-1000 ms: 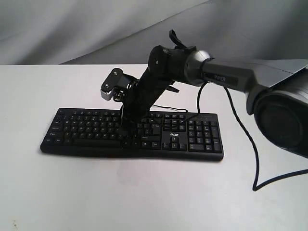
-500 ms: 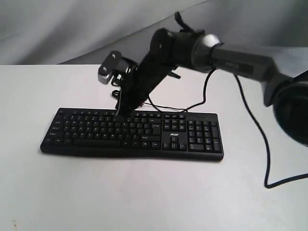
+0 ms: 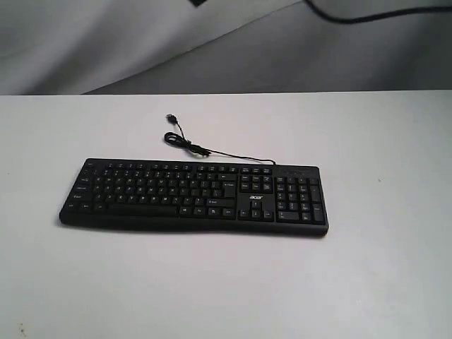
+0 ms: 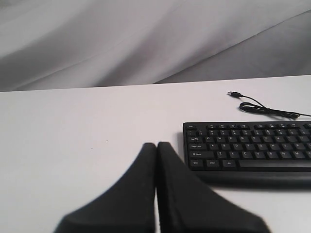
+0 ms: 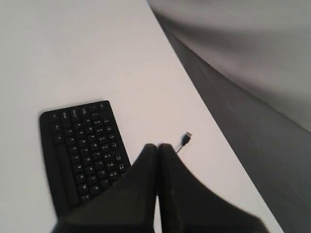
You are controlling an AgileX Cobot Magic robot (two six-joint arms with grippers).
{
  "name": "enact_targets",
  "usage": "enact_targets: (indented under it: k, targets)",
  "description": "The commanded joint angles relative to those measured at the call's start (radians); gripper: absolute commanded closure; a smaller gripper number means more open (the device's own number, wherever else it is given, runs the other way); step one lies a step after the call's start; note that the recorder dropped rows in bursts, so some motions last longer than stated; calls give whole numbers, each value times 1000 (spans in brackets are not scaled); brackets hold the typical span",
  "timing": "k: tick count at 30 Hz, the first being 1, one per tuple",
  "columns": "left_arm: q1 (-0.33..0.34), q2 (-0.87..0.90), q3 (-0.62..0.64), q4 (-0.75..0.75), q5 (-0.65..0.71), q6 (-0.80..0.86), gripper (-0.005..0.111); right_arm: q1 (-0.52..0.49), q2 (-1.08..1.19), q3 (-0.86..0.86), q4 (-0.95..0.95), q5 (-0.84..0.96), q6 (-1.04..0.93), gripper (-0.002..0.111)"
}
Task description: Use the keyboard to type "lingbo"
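The black keyboard (image 3: 194,196) lies flat on the white table, number pad to the right, its thin cable (image 3: 205,150) curling behind it to a loose plug. Of my arms, only the blurred tip of the right gripper shows at the top edge of the exterior view. In the left wrist view my left gripper (image 4: 156,144) is shut and empty, well above the table, short of the keyboard's left end. In the right wrist view my right gripper (image 5: 157,145) is shut and empty, high above the keyboard (image 5: 82,150), with the plug (image 5: 187,139) beyond its tips.
The white table (image 3: 226,282) ends in a grey fabric backdrop (image 3: 141,42) behind it. A black cable (image 3: 367,14) crosses the top right corner of the exterior view.
My right arm lifted off the keys, rose up and back, and has almost left the exterior view. The keyboard has not moved.
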Motion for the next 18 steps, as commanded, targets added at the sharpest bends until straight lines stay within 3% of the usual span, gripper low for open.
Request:
enact_targets:
  k: [1,12,16,18]
  targets:
    - [1,-4,5,-4,-7,-2,106,-9,-110,-3,-80,105,158,108]
    - [1,-4,5,-4,-7,-2,106,-9,-258,-5,-42,7,182,108]
    - [1,-4,5,-4,-7,-2,106,-9,-271,23,-325,-64,615,108]
    - [1,-4,5,-4,-7,-2,106,-9,-300,143,-438,-120,755,108]
